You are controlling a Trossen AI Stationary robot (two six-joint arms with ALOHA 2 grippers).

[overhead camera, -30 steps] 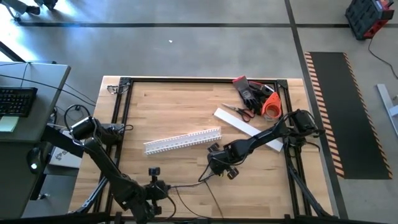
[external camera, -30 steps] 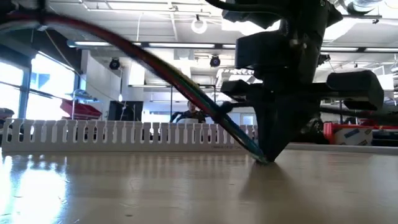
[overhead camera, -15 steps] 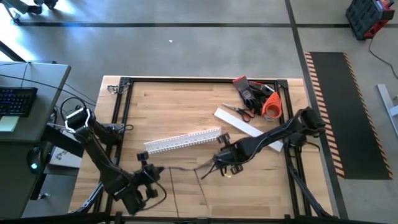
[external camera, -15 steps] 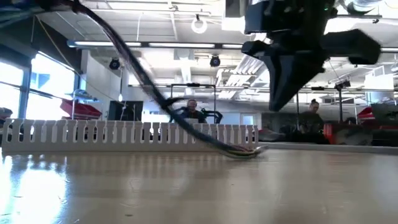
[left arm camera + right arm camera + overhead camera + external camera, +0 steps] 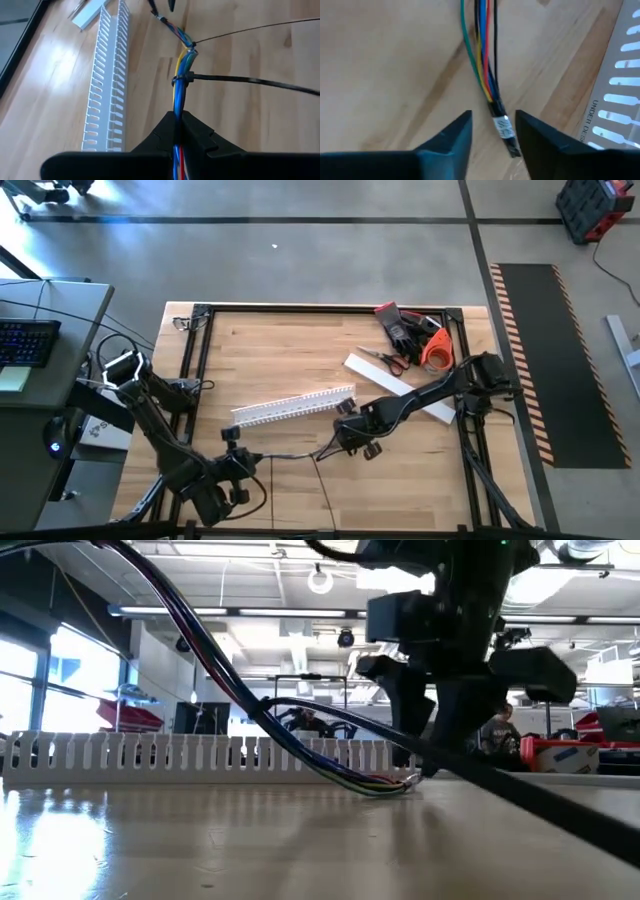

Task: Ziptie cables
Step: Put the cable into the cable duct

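The cables are a bunch of blue, yellow, green and red wires. They run from my left gripper, which is shut on them near the table's front edge, to my right gripper. Two dark zipties are looped around the bunch, and their thin tails stick out sideways. The cables' labelled end lies on the wood. My right gripper points down over it, open, with one finger on each side. Whether they touch it, I cannot tell. My left gripper pinches the cable bunch between its two fingers, a short way behind the nearer ziptie. The fingers slant down from the table's near left, and the wires run out past their tips. The held part is lifted clear. The bunch sags in a slack curve to its end on the table.
A white slotted duct lies just beyond the cables, close to my right gripper. At the far right are scissors, dark gloves, an orange tape roll and a flat white strip. A black frame edges the table.
My right gripper, shut on the cables' end at the table a second ago, let go, rose, then came back down toward the table's left and opened around that end. My left gripper rose with its part of the cables. The bunch, then bowed upward, now sags.
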